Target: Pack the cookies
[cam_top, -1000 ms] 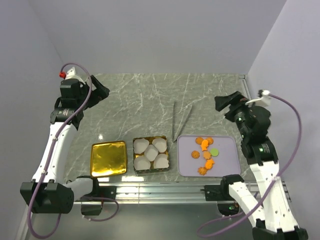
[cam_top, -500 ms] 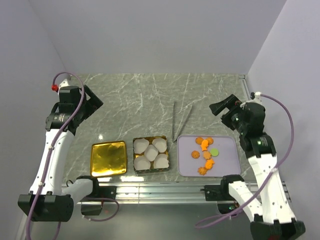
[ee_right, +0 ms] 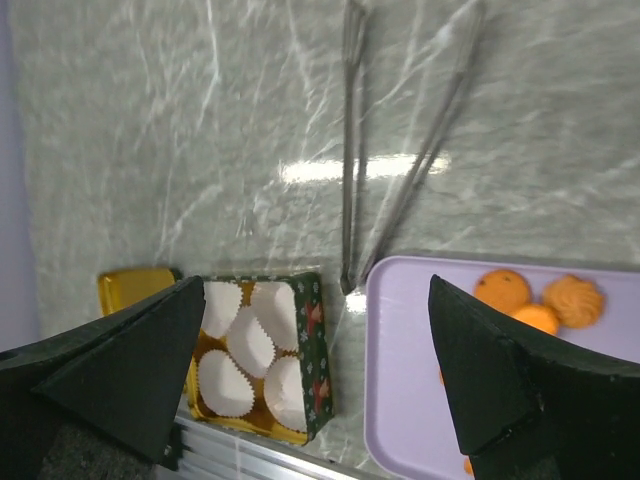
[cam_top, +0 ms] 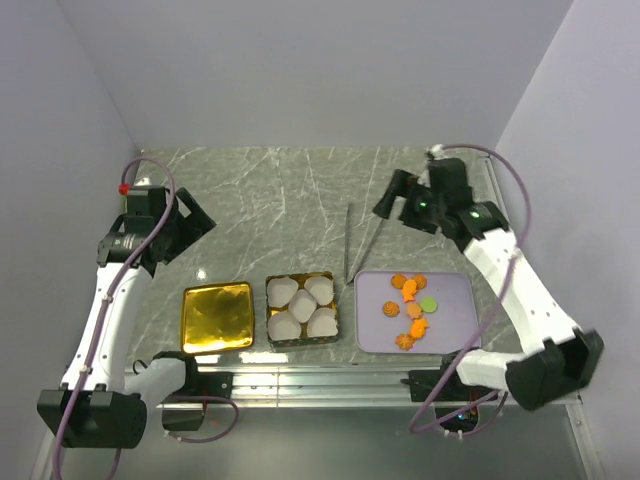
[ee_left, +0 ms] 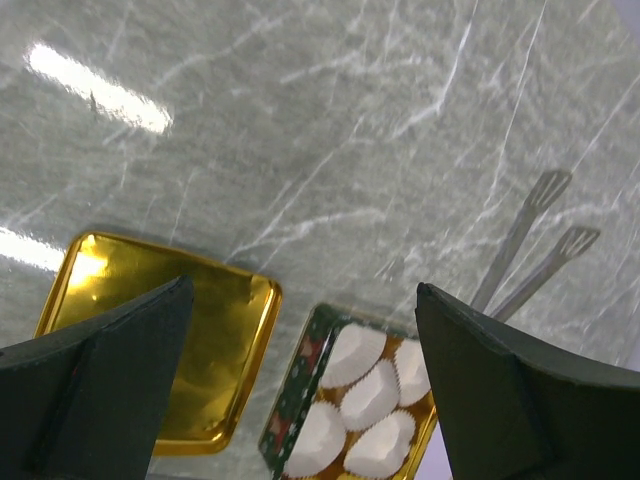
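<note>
Several orange cookies (cam_top: pixel 408 310) lie on a lavender tray (cam_top: pixel 455 330) at the front right; some of these cookies (ee_right: pixel 510 290) show in the right wrist view. A green patterned tin (cam_top: pixel 271 322) holds several white paper cups. My right gripper (cam_top: pixel 390 197) hangs open and empty above the table, beyond the tray and just right of the metal tongs (cam_top: pixel 358 243). My left gripper (cam_top: pixel 192 232) is open and empty at the far left, above the table behind the gold lid (cam_top: pixel 217 317).
The tongs (ee_right: pixel 350 150) lie on the marble with their joined end touching the tray's (ee_right: pixel 400 400) far left corner. The tin (ee_left: pixel 300 380) sits between the gold lid (ee_left: pixel 200 330) and the tray. A metal rail runs along the near edge.
My right arm has swung left and forward, from beside the tray to above the table near the tongs. My left arm has shifted slightly nearer. Both grippers stay open.
</note>
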Robot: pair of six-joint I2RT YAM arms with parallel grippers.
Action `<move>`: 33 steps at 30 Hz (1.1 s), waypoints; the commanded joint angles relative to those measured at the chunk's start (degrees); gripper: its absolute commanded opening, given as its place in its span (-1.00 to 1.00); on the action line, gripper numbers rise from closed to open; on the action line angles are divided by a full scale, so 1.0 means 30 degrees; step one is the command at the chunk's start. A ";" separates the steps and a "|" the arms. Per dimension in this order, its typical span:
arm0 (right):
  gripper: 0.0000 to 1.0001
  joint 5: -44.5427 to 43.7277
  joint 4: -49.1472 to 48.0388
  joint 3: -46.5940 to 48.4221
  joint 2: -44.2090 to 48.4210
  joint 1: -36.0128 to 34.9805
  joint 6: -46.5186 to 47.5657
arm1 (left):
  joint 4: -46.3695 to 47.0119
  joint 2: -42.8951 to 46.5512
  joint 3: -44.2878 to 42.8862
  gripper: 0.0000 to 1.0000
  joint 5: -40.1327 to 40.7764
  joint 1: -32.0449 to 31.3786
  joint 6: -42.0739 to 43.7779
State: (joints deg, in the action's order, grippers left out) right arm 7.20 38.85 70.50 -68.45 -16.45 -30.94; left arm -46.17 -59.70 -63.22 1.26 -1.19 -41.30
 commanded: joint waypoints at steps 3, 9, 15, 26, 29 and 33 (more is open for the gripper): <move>0.98 -0.2370 0.1756 0.2511 -0.3898 -0.2572 0.0090 | 0.0128 0.1209 0.0857 0.99 -0.1064 -0.0393 0.0962; 0.99 -0.2371 0.2430 0.4242 -0.7824 -0.3452 -0.0702 | -0.0107 0.1648 0.1414 0.89 -0.1122 -0.0657 0.1168; 1.00 -0.2371 0.3513 0.6264 -1.1368 -0.4331 -0.1112 | -0.0458 0.2351 0.1708 0.87 -0.0625 -0.1184 0.1607; 1.00 -0.4831 0.6063 0.7936 -1.3864 -0.4537 -0.2812 | -0.0137 0.2616 0.2762 0.83 -0.0507 -0.1478 0.1872; 1.00 -0.4716 0.6064 0.7615 -1.4098 -0.4596 -0.3017 | 0.0068 0.2587 0.2997 0.82 -0.0478 -0.1478 0.1959; 1.00 -0.4248 0.5889 0.7175 -1.4537 -0.4684 -0.3222 | 0.0303 0.2616 0.3319 0.82 -0.0478 -0.1478 0.2047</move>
State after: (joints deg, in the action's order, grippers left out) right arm -4.95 55.57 91.83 -110.85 -30.04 -39.05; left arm -47.44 -52.66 -53.65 -0.58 -5.41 -36.58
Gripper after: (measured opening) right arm 0.996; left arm 0.914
